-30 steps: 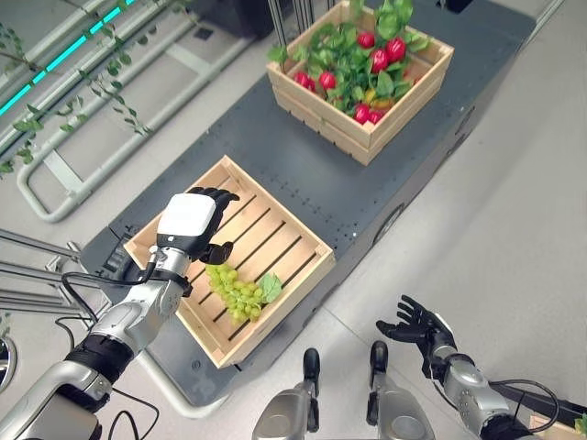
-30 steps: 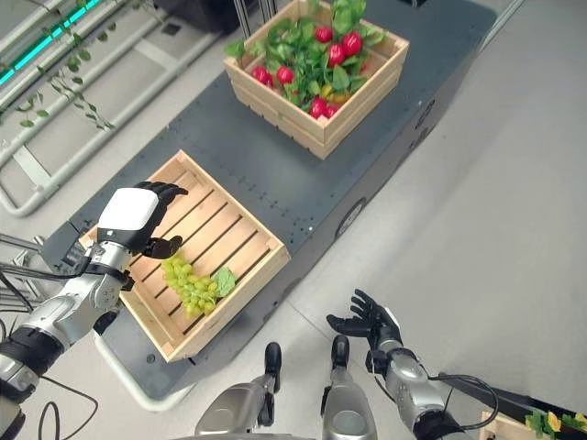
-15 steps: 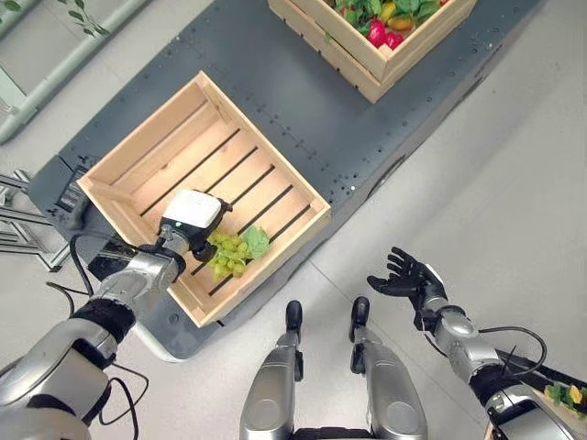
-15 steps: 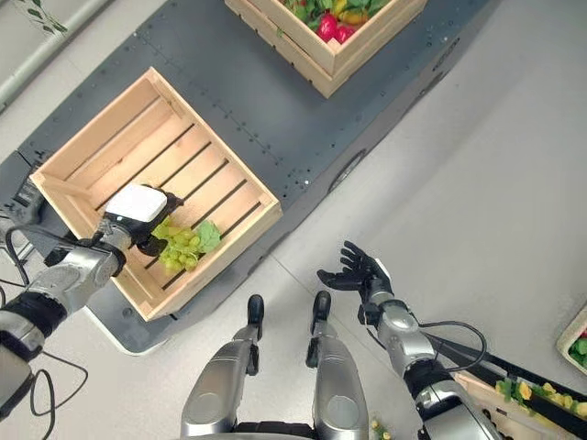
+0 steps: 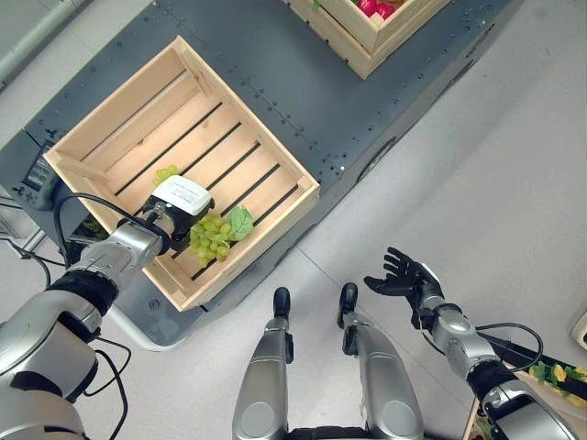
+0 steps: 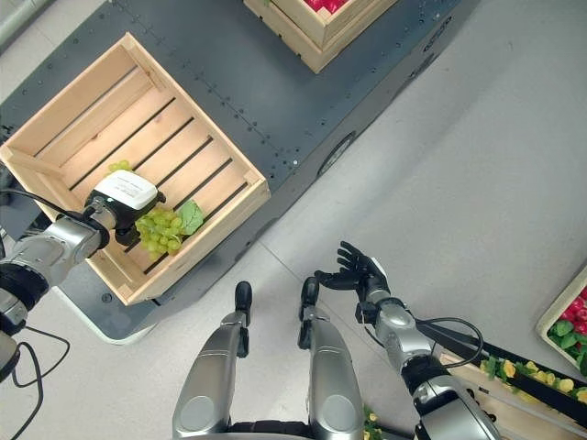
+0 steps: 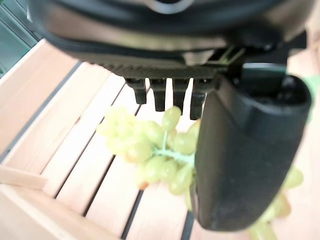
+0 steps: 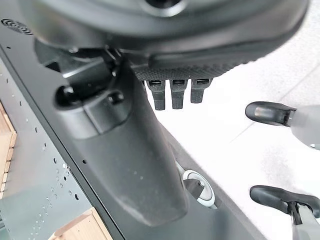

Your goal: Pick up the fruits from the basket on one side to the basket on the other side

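A bunch of green grapes (image 5: pixel 213 236) with a leaf lies near the front corner of the near wooden crate (image 5: pixel 248 115). My left hand (image 5: pixel 180 200), white cover up, is low inside this crate, right over the bunch. In the left wrist view its fingers (image 7: pixel 165 94) reach straight past the grapes (image 7: pixel 150 150) and its thumb (image 7: pixel 247 155) stands beside them. The far end of the same bunch shows just behind the hand. My right hand (image 5: pixel 402 278) hangs open over the floor, fingers down, holding nothing.
Both crates stand on a dark grey platform (image 5: pixel 303 92). The far crate (image 5: pixel 390 41) at the top edge holds red fruits and leaves. Another box of red fruits (image 6: pixel 570 323) and greenery (image 6: pixel 523 374) sits on the floor at the lower right.
The camera has tipped down and shifted. My left hand has dropped from above the near crate down onto the grapes. The right hand has kept its open pose.
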You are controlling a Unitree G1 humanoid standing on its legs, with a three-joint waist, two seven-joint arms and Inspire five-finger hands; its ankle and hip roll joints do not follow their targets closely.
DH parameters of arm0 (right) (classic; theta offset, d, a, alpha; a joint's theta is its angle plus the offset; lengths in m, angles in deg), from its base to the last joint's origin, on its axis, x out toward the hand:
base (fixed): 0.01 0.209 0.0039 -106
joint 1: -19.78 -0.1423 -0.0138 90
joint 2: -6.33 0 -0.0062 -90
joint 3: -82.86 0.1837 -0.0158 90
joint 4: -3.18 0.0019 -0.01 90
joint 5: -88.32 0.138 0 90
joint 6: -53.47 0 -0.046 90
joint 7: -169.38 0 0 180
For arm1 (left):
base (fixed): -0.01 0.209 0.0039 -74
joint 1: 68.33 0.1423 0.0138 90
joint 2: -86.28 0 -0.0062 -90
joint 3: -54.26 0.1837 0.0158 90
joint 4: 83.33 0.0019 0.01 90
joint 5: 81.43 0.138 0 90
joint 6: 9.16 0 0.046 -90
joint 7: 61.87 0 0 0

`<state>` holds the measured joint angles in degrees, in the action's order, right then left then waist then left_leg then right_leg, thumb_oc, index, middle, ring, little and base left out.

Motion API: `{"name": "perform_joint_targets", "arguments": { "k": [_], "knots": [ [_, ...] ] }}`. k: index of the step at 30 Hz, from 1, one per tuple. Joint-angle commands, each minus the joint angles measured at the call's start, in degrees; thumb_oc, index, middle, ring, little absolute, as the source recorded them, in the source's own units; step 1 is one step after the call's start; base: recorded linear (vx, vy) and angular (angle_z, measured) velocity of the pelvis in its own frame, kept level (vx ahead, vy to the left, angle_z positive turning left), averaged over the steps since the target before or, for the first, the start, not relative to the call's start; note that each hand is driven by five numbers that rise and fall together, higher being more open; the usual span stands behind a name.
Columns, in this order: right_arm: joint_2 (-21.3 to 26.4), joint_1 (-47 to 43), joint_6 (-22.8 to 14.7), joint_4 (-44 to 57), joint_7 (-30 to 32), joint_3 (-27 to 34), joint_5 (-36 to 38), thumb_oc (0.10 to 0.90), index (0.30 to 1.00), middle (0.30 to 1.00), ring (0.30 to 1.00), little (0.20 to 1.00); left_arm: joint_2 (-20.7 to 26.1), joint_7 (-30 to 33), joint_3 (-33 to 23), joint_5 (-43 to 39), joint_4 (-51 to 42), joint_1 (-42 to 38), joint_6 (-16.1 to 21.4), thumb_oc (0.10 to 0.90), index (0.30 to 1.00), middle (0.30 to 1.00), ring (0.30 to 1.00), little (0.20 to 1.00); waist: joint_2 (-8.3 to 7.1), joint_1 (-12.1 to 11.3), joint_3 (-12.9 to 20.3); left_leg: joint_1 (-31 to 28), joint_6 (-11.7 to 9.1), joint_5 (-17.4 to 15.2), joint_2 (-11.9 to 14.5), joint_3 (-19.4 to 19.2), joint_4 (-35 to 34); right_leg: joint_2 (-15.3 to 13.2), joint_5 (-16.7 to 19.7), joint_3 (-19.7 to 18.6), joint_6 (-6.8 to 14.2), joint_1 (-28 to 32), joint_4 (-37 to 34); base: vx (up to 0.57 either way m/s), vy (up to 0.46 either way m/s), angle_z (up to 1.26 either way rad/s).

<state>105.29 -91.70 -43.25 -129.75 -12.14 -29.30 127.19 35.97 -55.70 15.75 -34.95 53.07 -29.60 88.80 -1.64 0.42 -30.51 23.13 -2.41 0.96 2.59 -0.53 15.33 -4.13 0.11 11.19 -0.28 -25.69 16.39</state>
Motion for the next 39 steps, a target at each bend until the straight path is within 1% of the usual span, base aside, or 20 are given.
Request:
{"name": "perform_joint_targets", "arguments": {
  "k": [1, 3, 4, 7, 8, 9, 12, 13, 16, 20, 21, 22, 23, 24, 25, 26, 32, 35, 39],
  "knots": [
    [1.14, -0.52, -3.84, 2.4, -2.14, 1.03, 2.72, 0.8, 0.9, 0.9, 0.9, 0.9, 5.44, 3.04, -3.67, 0.85, -1.02, -4.43, 2.25, 0.8, 0.9, 0.9, 0.9, 0.9, -0.63, -0.56, 0.72, 3.38, 0.33, 0.15, -1.27, -3.88, 5.45, -0.18, -5.09, 0.52, 1.07, 4.19, 5.55, -0.04, 0.004, 0.02],
    [0.8, -1.13, -3.81, 2.08, -2.0, 1.16, 2.76, 0.8, 0.9, 0.9, 0.9, 0.9, 5.09, 3.85, -3.36, 0.36, 0.04, -4.52, 4.55, 0.8, 0.9, 0.9, 0.9, 0.9, -1.09, -0.63, 0.72, 3.99, 0.48, 0.03, -1.25, -4.01, 5.5, -0.12, -4.99, 0.52, 1.23, 2.93, 6.18, -0.04, 0.006, 0.02],
    [0.75, -1.17, -3.8, 2.06, -1.98, 1.2, 2.73, 0.8, 0.9, 0.9, 0.9, 0.9, 5.02, 3.99, -3.34, 0.54, 0.26, -4.52, 4.84, 0.8, 0.9, 0.9, 0.9, 0.9, -1.14, -0.62, 0.72, 4.07, 0.5, 0.02, -1.23, -4.06, 5.5, -0.11, -4.97, 0.51, 1.24, 2.76, 6.25, 0.0, 0.0, 0.0],
    [0.41, -1.93, -3.46, 1.72, -1.44, 1.24, 2.97, 0.8, 0.9, 0.9, 0.9, 0.9, 4.51, 4.89, -2.67, 1.05, 1.5, -4.89, 7.55, 0.8, 0.9, 0.9, 0.9, 0.9, -1.5, -0.61, 0.72, 5.16, 0.74, -0.23, -1.13, -4.3, 5.87, 0.07, -4.96, 0.34, 1.28, 1.22, 7.14, -0.02, 0.003, 0.0],
    [0.4, -2.15, -3.41, 1.55, -1.42, 1.21, 3.21, 0.8, 0.9, 0.9, 0.9, 0.9, 4.34, 5.41, -2.48, 1.09, 1.86, -4.96, 7.94, 0.8, 0.9, 0.9, 0.9, 0.9, -1.56, -0.58, 0.72, 5.39, 0.77, -0.27, -1.08, -4.34, 5.97, 0.08, -4.97, 0.32, 1.28, 0.92, 7.33, -0.04, 0.002, -0.02],
    [0.38, -2.71, -3.34, 1.14, -1.34, 1.21, 3.66, 0.8, 0.9, 0.9, 0.9, 0.9, 3.86, 7.2, -2.01, 0.92, 2.42, -5.22, 9.11, 0.8, 0.9, 0.9, 0.9, 0.9, -1.68, -0.55, 0.72, 6.13, 0.88, -0.49, -0.96, -4.42, 6.34, 0.05, -5.04, 0.32, 1.21, -0.11, 8.02, -0.04, 0.002, -0.02],
    [0.17, -2.92, -3.55, 1.07, -0.95, 1.31, 3.95, 0.8, 0.9, 0.9, 0.9, 0.9, 3.69, 9.2, -1.73, 0.05, 2.2, -5.62, 10.38, 0.8, 0.9, 0.9, 0.9, 0.9, -1.8, -0.64, 0.72, 7.11, 0.97, -0.67, -0.9, -4.34, 6.8, -0.01, -5.1, 0.44, 1.2, -1.32, 8.87, -0.03, 0.0, 0.01],
    [0.17, -2.94, -3.92, 1.02, -0.83, 1.5, 4.33, 0.8, 0.9, 0.9, 0.9, 0.9, 3.6, 11.14, -1.74, -0.34, 2.03, -5.56, 11.81, 0.8, 0.9, 0.9, 0.9, 0.9, -1.87, -0.73, 0.72, 7.84, 1.04, -0.84, -0.87, -4.26, 7.16, -0.1, -5.14, 0.55, 1.16, -2.13, 9.39, 0.0, 0.0, 0.0],
    [0.23, -2.86, -4.5, 1.52, -0.31, 1.86, 4.82, 0.8, 0.9, 0.9, 0.9, 0.9, 3.69, 13.44, -1.8, -1.22, 0.79, -5.39, 12.81, 0.8, 0.9, 0.9, 0.9, 0.9, -1.97, -0.86, 0.72, 9.23, 1.11, -1.15, -0.87, -4.07, 7.84, -0.21, -5.15, 0.68, 1.22, -3.6, 10.28, -0.03, -0.013, 0.01],
    [0.2, -2.74, -5.07, 1.78, 0.03, 2.24, 4.92, 0.8, 0.9, 0.9, 0.9, 0.9, 3.03, 12.91, -1.98, 0.17, 0.76, -4.74, 12.86, 0.8, 0.9, 0.9, 0.9, 0.9, -1.95, -0.9, 0.72, 10.19, 1.21, -1.72, -0.85, -4.15, 8.56, -0.51, -5.53, 0.91, 1.31, -4.94, 11.59, -0.03, 0.0, 0.02],
    [0.3, -3.71, -5.0, 1.71, 0.36, 2.42, 5.09, 0.8, 0.9, 0.9, 0.9, 0.9, 2.58, 13.85, -2.07, 0.93, 1.46, -4.24, 12.29, 0.8, 0.9, 0.9, 0.9, 0.9, -1.84, -0.92, 0.72, 10.97, 1.28, -1.47, -0.73, -4.01, 8.49, -0.5, -5.26, 1.0, 1.24, -6.02, 12.03, -0.06, 0.016, 0.03],
    [0.39, -4.23, -5.16, 1.64, 0.76, 2.34, 5.59, 0.8, 0.9, 0.9, 0.9, 0.9, 2.05, 14.12, -2.07, 0.03, 1.79, -3.77, 11.19, 0.8, 0.9, 0.9, 0.9, 0.9, -1.87, -0.97, 0.72, 11.33, 1.35, -1.89, -0.61, -4.15, 8.85, -0.63, -5.77, 1.08, 1.23, -6.56, 12.92, -0.06, 0.011, 0.02],
    [0.41, -4.27, -5.17, 1.66, 0.81, 2.35, 5.65, 0.8, 0.9, 0.9, 0.9, 0.9, 1.99, 14.05, -2.08, 0.03, 1.81, -3.77, 11.1, 0.8, 0.9, 0.9, 0.9, 0.9, -1.87, -0.98, 0.72, 11.38, 1.36, -1.9, -0.58, -4.18, 8.88, -0.66, -5.79, 1.11, 1.23, -6.63, 13.01, -0.05, -0.002, 0.02],
    [0.48, -4.6, -5.27, 1.65, 1.08, 2.51, 5.98, 0.8, 0.9, 0.9, 0.9, 0.9, 1.53, 13.76, -2.08, -0.16, 1.9, -3.65, 10.2, 0.8, 0.9, 0.9, 0.9, 0.9, -1.86, -0.98, 0.72, 11.69, 1.39, -1.93, -0.48, -4.25, 8.98, -0.73, -5.85, 1.19, 1.24, -7.1, 13.45, -0.04, -0.003, 0.02],
    [0.49, -4.72, -5.42, 1.6, 1.19, 2.59, 6.15, 0.8, 0.9, 0.9, 0.9, 0.9, 1.33, 13.96, -2.05, -0.2, 1.91, -3.6, 9.85, 0.577, 0.566, 0.566, 0.566, 0.566, -1.85, -0.97, 0.72, 11.81, 1.41, -1.93, -0.48, -4.24, 9.02, -0.74, -5.86, 1.2, 1.25, -7.28, 13.59, -0.07, 0.004, 0.02],
    [0.62, -5.36, -5.43, 1.47, 1.51, 2.77, 7.0, 0.8, 0.9, 0.9, 0.9, 0.9, 0.71, 14.67, -2.0, -0.64, 2.07, -3.6, 9.47, 0.4, 0.3, 0.3, 0.3, 0.3, -1.79, -1.04, 0.72, 12.2, 1.46, -1.95, -0.54, -4.18, 9.02, -0.76, -5.96, 1.25, 1.23, -7.83, 13.99, -0.07, 0.007, 0.02],
    [0.94, -5.77, -6.27, 1.11, 0.99, 3.88, 8.69, 0.8, 0.9, 0.9, 0.9, 0.9, 0.68, 17.26, -2.29, -0.26, 1.54, -4.12, 9.83, 0.4, 0.3, 0.3, 0.3, 0.3, -1.55, -1.27, 0.72, 11.58, 1.75, -2.35, -0.84, -4.18, 8.67, -1.03, -5.88, 1.36, 1.56, -7.86, 14.35, -0.05, -0.007, 0.04],
    [0.81, -5.7, -6.91, 1.64, 0.67, 4.18, 9.06, 0.8, 0.9, 0.9, 0.9, 0.9, 1.23, 19.32, -2.81, -0.13, 1.41, -3.86, 9.99, 0.4, 0.3, 0.3, 0.3, 0.3, -1.51, -1.12, 0.72, 10.13, 1.91, -2.69, -0.82, -4.57, 8.27, -1.05, -5.58, 1.29, 1.9, -6.89, 13.8, -0.04, -0.006, 0.01],
    [0.89, -5.28, -7.14, 2.52, 1.26, 4.62, 9.41, 0.8, 0.9, 0.9, 0.9, 0.9, 1.56, 21.23, -3.63, -3.5, -0.05, -3.62, 10.1, 0.4, 0.3, 0.3, 0.3, 0.3, -1.17, -0.81, 0.72, 7.69, 1.93, -3.16, -1.04, -5.12, 7.9, -1.14, -5.44, 1.01, 2.08, -4.77, 12.79, 0.0, 0.0, 0.0]
  ]
}}
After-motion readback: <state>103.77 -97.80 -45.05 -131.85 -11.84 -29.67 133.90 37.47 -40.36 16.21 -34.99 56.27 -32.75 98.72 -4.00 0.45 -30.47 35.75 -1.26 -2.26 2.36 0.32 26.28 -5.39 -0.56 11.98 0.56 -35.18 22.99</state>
